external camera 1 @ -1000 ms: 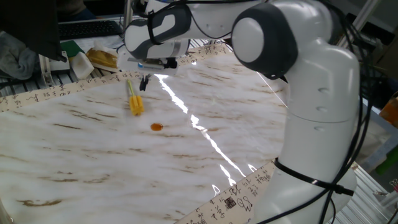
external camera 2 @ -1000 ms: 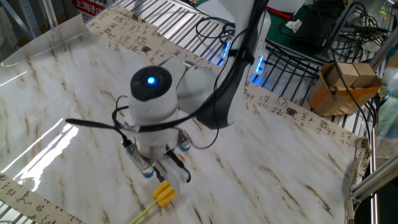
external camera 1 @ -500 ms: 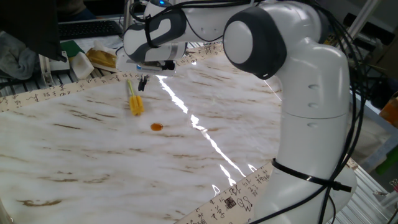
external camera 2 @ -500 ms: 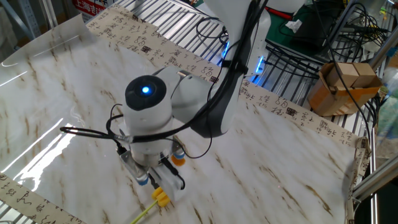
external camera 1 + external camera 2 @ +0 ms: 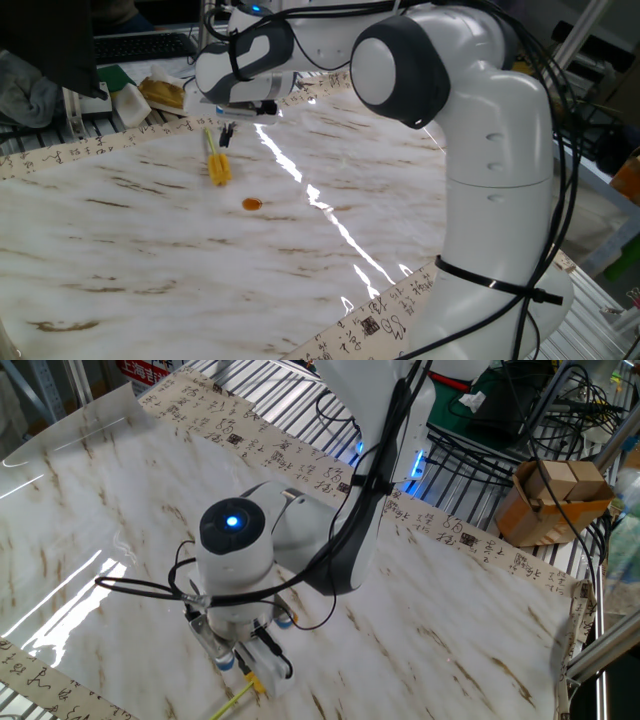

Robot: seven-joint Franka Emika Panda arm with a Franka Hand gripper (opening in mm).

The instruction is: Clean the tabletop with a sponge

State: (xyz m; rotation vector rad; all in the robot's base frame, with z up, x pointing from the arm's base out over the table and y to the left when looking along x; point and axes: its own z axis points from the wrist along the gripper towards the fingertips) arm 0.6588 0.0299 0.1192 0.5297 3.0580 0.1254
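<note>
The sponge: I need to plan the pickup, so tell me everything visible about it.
The sponge has a yellow-orange oblong head on a thin pale yellow-green stick handle. It lies flat on the tabletop, handle pointing towards the far edge. The gripper hangs just above the head, not gripping it. Its material cannot be told.

The scene is covered by two fixed cameras set on different sides of the table. In one fixed view, the tabletop [image 5: 150, 250] is seen from close beside the robot's base [image 5: 490, 300], which fills the 3 o'clock side; the camera is aimed across the surface toward clutter at 11 o'clock. In the other fixed view, the tabletop [image 5: 480, 640] is looked down on steeply from high above, with the arm [image 5: 235, 555] seen from overhead at centre and shelving and cables at 1 o'clock. The marble surface, its printed beige edge strip [image 5: 70, 152] [image 5: 300, 460] and the arm are shared by both views.
</note>
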